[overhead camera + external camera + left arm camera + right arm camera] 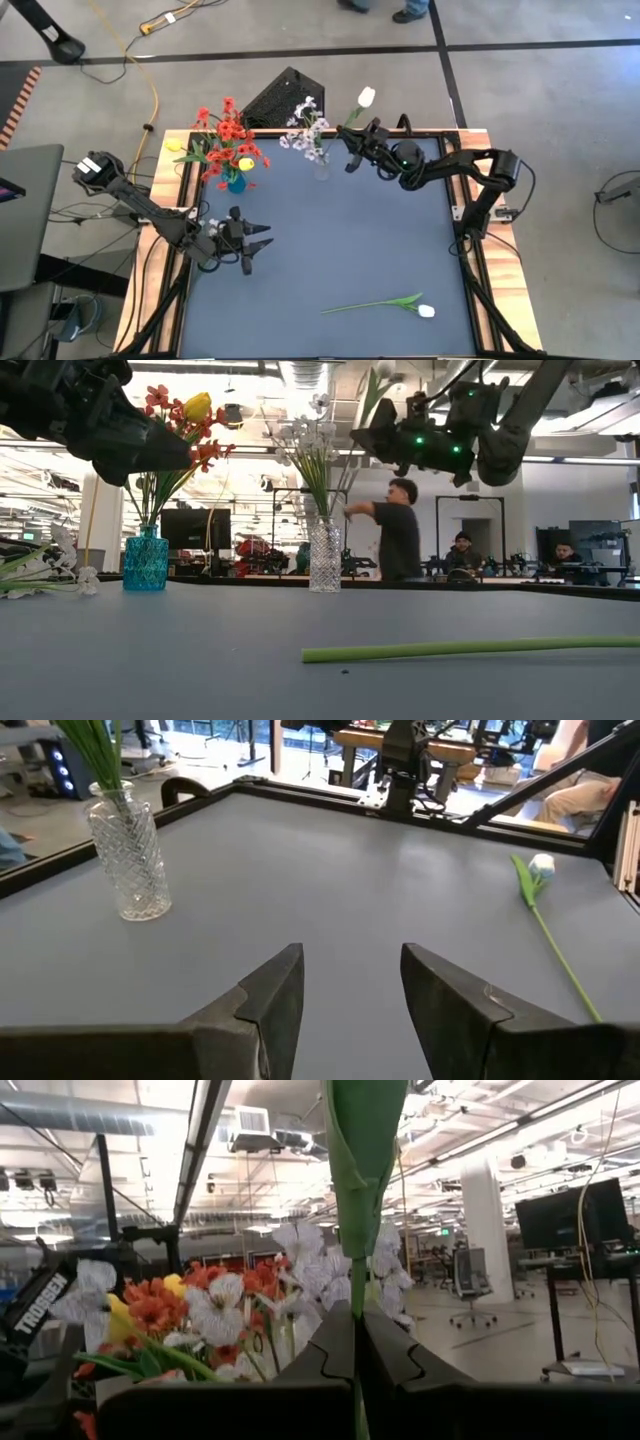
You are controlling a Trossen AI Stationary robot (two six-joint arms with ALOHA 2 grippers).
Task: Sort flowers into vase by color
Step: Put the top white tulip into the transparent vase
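Note:
A blue vase (235, 182) at the table's far left holds red blossoms (230, 130) and a yellow tulip bud (245, 163). Right of it, a clear glass vase (320, 168) holds small white blossoms (303, 122). My right gripper (353, 138) hangs just right of the clear vase, shut on a white tulip whose bud (366, 97) stands above the fingers. A second white tulip (385, 303) lies flat on the table near the front edge. My left gripper (262, 242) hovers open at the table's left side, with nothing between its fingers (275, 985). My right gripper pinches the white tulip's green stem (357, 1305) between its two fingers, below the leaf (365, 1140). The fingers come from the table's right, slanting upward, and lie across the stem. The tulip stands roughly upright, lifted clear of the table, its bud on top.
People stand and sit in the room beyond the table's far edge (398, 530). Some white blossoms (45, 570) lie on the table at its left side near the left arm. The dark mat's middle (350, 240) is bare.

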